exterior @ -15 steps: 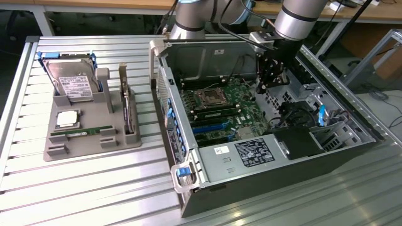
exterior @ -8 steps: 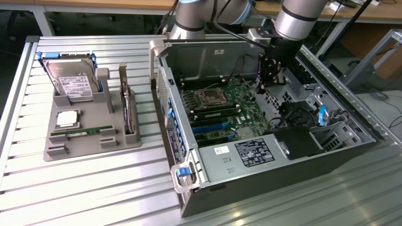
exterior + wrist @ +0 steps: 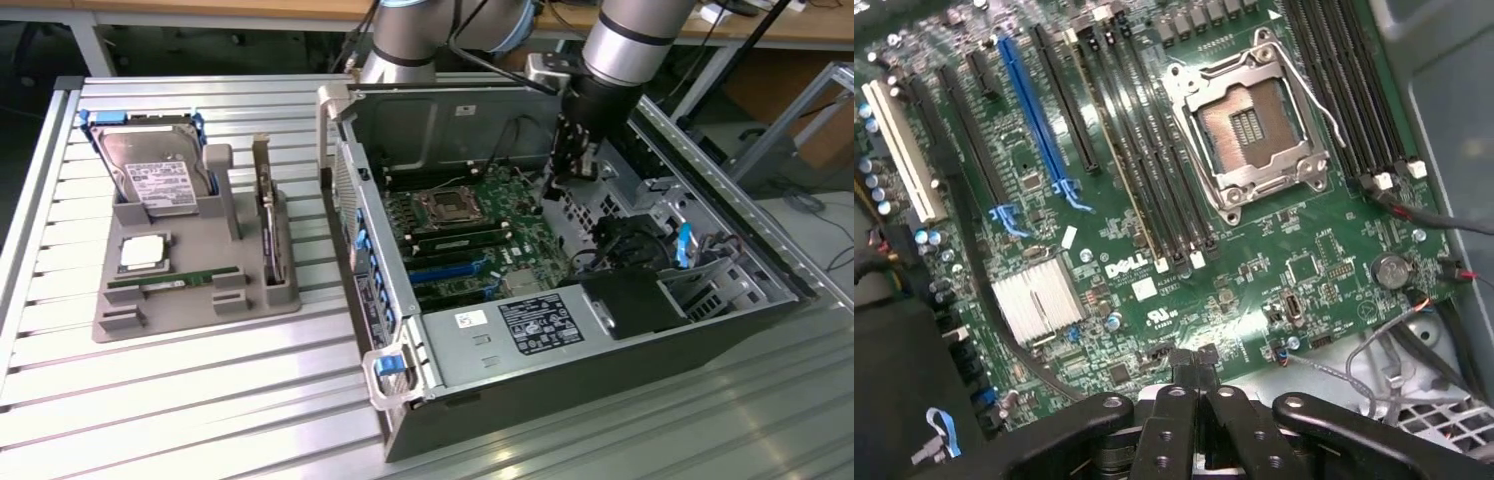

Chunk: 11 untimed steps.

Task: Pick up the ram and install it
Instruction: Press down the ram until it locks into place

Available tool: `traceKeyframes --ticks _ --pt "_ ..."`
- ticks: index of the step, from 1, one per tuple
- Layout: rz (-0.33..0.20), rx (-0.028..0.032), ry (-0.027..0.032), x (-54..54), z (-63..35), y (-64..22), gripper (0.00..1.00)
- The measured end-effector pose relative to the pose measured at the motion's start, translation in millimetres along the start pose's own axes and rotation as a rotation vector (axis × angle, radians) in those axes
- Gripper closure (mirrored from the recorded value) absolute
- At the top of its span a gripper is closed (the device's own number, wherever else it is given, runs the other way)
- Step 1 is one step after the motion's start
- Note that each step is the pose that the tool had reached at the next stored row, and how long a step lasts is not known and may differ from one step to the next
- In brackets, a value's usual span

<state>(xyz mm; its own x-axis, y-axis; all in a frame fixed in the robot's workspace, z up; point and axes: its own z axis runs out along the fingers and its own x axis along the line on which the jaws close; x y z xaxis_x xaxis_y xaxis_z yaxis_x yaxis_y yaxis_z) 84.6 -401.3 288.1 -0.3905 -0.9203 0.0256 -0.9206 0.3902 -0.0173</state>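
Exterior view gives me the open computer case (image 3: 561,330) lying on its side on the slatted metal table (image 3: 160,410), with my arm reaching down into it from above. My gripper (image 3: 577,165) hangs over the right-hand edge of the motherboard (image 3: 467,240), to the right of the empty processor socket (image 3: 443,207) as seen from the camera. On the wrist view the gripper (image 3: 1195,368) has its two fingertips (image 3: 1182,372) pressed together with no gap between them and nothing held, hovering above the green motherboard (image 3: 1254,270) near its edge. Past the tips I see the open processor socket (image 3: 1249,125) with its metal frame, long black memory slots (image 3: 1144,170) running on both sides of it, a blue expansion slot (image 3: 1034,120) and a small silver heatsink (image 3: 1037,297). The ram (image 3: 174,283) lies outside the case, well apart from it, in the near slot of the grey parts holder (image 3: 187,300) on the exterior view's left. In that same holder, behind the ram, sit the square silver processor chip (image 3: 144,252) and, farther back, the hard drive (image 3: 154,175) with blue rails.
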Motion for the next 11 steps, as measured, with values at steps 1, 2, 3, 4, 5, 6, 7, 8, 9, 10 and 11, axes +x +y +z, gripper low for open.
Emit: traceKeyframes --ticks 1,2,3,4,5,6,7,8,9,10,11 --pt "0.031 -0.0008 0.0005 0.0 0.0 0.0 0.90" --pt "0.064 -0.0016 0.0010 0.0 0.0 0.0 0.90" --pt "0.111 -0.0029 0.0019 0.0 0.0 0.0 0.90" --pt "0.133 -0.0034 0.0022 0.0 0.0 0.0 0.90" --pt "0.173 -0.0045 0.0029 0.0 0.0 0.0 0.90" --pt "0.219 -0.0056 0.0037 0.0 0.0 0.0 0.90" --pt "0.255 -0.0066 0.0042 0.0 0.1 0.0 0.90" --pt "0.283 -0.0073 0.0048 0.0 0.0 0.0 0.90" --pt "0.318 -0.0082 0.0054 0.0 0.1 0.0 0.90" --pt "0.348 -0.0090 0.0059 0.0 0.1 0.0 0.90" --pt "0.386 -0.0099 0.0066 0.0 0.0 0.0 0.90"
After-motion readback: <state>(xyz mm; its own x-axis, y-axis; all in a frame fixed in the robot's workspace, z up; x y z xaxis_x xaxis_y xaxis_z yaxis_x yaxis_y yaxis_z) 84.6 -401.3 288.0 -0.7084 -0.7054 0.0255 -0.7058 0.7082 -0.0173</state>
